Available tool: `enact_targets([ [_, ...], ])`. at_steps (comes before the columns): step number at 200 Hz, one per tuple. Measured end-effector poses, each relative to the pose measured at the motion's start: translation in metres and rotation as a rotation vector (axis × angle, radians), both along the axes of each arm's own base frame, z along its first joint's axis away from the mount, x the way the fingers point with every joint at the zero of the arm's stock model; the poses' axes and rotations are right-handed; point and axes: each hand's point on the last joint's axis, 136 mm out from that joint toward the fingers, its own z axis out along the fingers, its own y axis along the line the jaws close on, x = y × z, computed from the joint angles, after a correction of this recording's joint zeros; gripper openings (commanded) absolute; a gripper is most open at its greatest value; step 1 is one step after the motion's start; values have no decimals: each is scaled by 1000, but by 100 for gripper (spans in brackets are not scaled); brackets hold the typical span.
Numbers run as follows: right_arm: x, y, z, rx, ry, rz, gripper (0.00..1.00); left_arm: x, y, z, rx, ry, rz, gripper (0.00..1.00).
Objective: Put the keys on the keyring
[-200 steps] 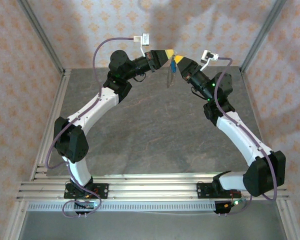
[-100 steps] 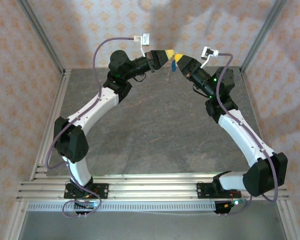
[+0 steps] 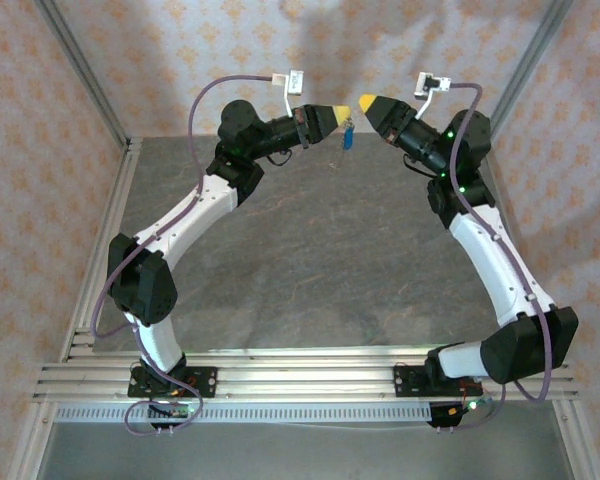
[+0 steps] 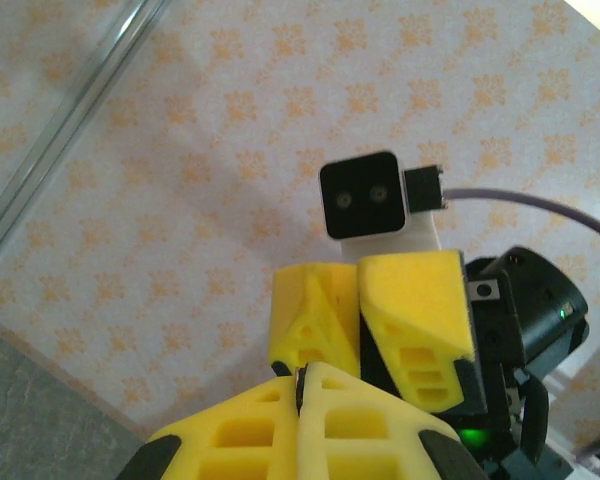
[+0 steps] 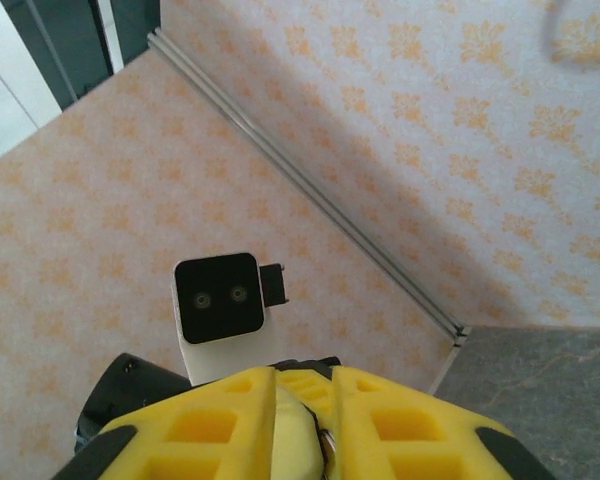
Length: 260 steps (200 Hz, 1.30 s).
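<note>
L gripper: clenched on keyring.
Key: blue, hangs just under L gripper.
R gripper: fingers slightly apart, empty, just beside L gripper, not touching.

A: What is the worktop like?
B: It is a dark grey slab with pale veins running through it, much like stone.
A: And what sits directly on it?
B: A set of aluminium rails runs side by side across the near edge. The left arm's base is bolted onto them toward the near-left corner, and the right arm's base toward the near-right corner. A pale slotted strip lies just in front of the rails.
A: Anything along the sides?
B: A ribbed aluminium profile follows the left edge. A metal post rises at the far-left corner, and another at the far-right corner.
</note>
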Motion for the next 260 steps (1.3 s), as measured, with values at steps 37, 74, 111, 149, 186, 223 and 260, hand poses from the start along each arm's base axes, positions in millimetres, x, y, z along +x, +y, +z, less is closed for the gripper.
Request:
enact_targets([
  [37,-5,-3,-6,-107,2,41,28,-3,-3,-9,45,-2,-21,0],
  [74,-9,-7,-21,-215,26,99,27,-6,-6,-15,88,-9,-47,0],
  [111,-9,-2,-46,-269,79,171,21,-8,-7,-13,100,-21,-52,0],
  [149,-5,1,-56,-270,104,207,20,-5,-5,-20,119,4,-47,0],
  [186,-7,2,-55,-265,101,220,19,-5,-5,-21,120,6,-47,0],
  [223,-7,3,-50,-245,102,226,18,-5,-5,-21,120,6,-46,0],
  [260,-6,3,-43,-219,93,228,18,-6,-6,-20,120,6,-50,0],
])
